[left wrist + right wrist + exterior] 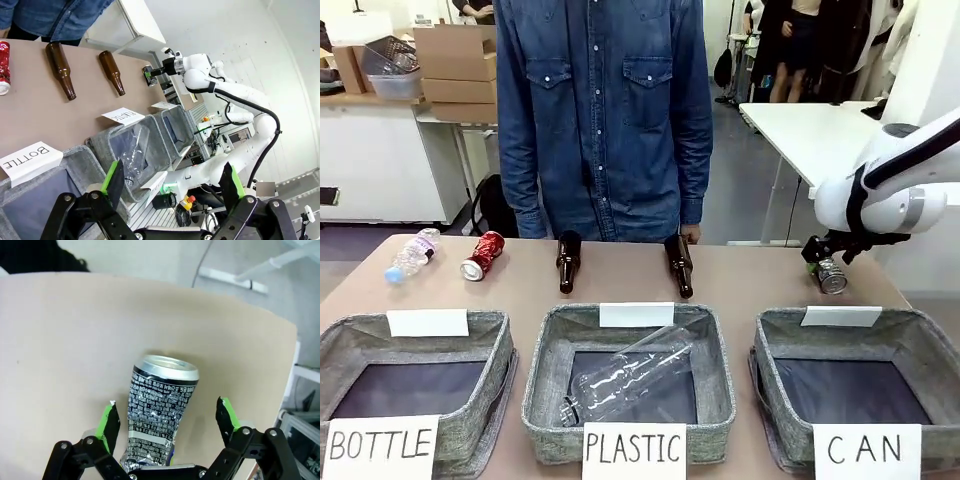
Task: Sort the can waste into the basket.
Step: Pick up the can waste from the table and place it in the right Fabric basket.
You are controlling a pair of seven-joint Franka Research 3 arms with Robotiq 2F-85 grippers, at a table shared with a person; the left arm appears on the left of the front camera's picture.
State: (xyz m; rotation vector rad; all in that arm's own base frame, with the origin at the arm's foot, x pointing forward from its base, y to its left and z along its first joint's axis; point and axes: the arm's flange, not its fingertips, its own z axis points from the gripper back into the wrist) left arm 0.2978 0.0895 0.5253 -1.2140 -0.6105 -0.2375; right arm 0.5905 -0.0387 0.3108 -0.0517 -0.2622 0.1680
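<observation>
Right gripper (166, 405) spread wide, straddling dented dark can (161, 385), not yet gripping. Lying on table (60, 340) just beyond basket (900, 318) marked CAN. Likely light, thin-walled, slick, easily crushed; best pinched gently across mid-body. Red can (483, 255) far left, well apart.

The right gripper (823, 256) is seen low over the dark can (833, 279) at the far right of the counter (750, 280), just behind the basket signed CAN (775, 338). The red can (483, 255) is laid far left, beside a clear plastic bottle (413, 254).
</observation>
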